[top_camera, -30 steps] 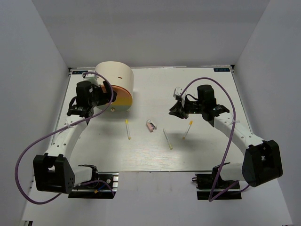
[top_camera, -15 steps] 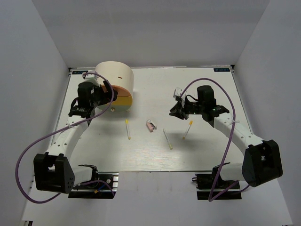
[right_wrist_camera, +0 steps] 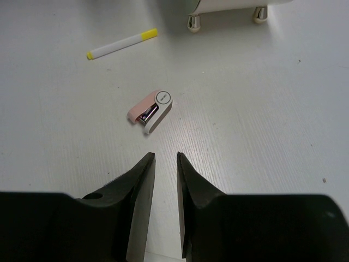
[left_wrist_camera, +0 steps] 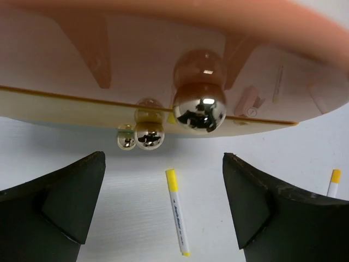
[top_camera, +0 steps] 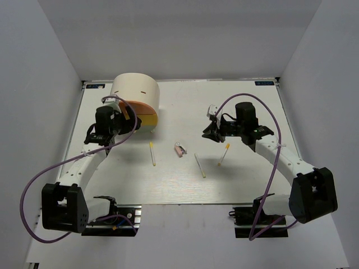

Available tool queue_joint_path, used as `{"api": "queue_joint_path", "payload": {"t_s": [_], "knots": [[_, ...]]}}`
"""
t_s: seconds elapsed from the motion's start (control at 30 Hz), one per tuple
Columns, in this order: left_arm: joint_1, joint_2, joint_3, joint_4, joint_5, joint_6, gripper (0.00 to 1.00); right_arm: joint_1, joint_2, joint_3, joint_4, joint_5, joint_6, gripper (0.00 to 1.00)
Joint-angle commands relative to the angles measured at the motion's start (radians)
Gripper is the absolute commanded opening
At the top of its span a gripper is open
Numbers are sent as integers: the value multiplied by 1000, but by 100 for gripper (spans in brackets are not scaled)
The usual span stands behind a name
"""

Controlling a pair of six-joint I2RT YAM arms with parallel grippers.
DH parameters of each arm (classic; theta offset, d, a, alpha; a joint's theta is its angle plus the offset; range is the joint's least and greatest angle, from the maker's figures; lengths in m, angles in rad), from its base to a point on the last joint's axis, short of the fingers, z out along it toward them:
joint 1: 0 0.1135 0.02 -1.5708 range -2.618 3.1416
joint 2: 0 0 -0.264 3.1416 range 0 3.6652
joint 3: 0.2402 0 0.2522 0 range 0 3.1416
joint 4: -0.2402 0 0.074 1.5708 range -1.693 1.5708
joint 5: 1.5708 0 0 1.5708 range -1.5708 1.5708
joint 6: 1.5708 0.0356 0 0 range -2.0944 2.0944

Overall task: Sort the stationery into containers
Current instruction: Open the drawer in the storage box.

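Note:
The cream organiser point(top_camera: 136, 89) stands at the back left, its orange drawer point(top_camera: 139, 106) and yellow drawer point(top_camera: 147, 119) shut. My left gripper point(top_camera: 124, 121) is wide open and empty, right in front of them. In the left wrist view the chrome knobs point(left_wrist_camera: 199, 112) hang under the orange drawer point(left_wrist_camera: 163, 33), just above my gripper point(left_wrist_camera: 163, 164). A white stick with a yellow end point(left_wrist_camera: 178, 219) lies beyond the gripper. Three such sticks point(top_camera: 152, 153) lie mid-table with a pinkish stapler point(top_camera: 179, 149). My right gripper point(top_camera: 208, 132) is nearly closed and empty; the stapler point(right_wrist_camera: 150, 112) lies just ahead of it point(right_wrist_camera: 164, 155).
The other two sticks lie at the middle point(top_camera: 200, 165) and right point(top_camera: 224, 153) of the table. The organiser's chrome feet point(right_wrist_camera: 193, 22) and one stick point(right_wrist_camera: 122, 43) show far off in the right wrist view. White walls close in the table point(top_camera: 252, 185) on three sides.
My left gripper has come down a little. The right arm has not moved.

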Motion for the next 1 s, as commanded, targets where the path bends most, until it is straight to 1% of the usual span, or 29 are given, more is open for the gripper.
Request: {"api": "queue_joint_path", "payload": {"t_s": [0.0, 0.23, 0.3, 0.37, 0.4, 0.7, 0.9, 0.93, 0.97], "knots": [[-5, -34, -25, 36, 25, 15, 97, 0, -12, -1, 10, -9, -12, 29], [-5, 24, -34, 94, 15, 15, 80, -2, -9, 2, 2, -4, -19, 29], [-5, 38, -34, 104, 6, 15, 73, -4, -12, -1, 1, -1, -19, 29], [-5, 52, -34, 113, 6, 15, 69, -2, -14, -3, -2, 3, -22, 29], [-5, 67, -34, 124, 6, 15, 65, 1, -14, -6, -4, 6, -23, 29], [-5, 89, -34, 153, -44, 25, 61, -5, -11, -7, -7, 10, -34, 29], [-5, 98, -44, 180, -44, 43, 59, -5, -4, -10, -7, 13, -37, 29], [-5, 109, -44, 181, -44, 43, 56, -5, -6, -12, -7, 11, -35, 29], [-5, 109, -44, 181, -44, 43, 56, -5, -6, -10, -7, 10, -37, 29]]}}
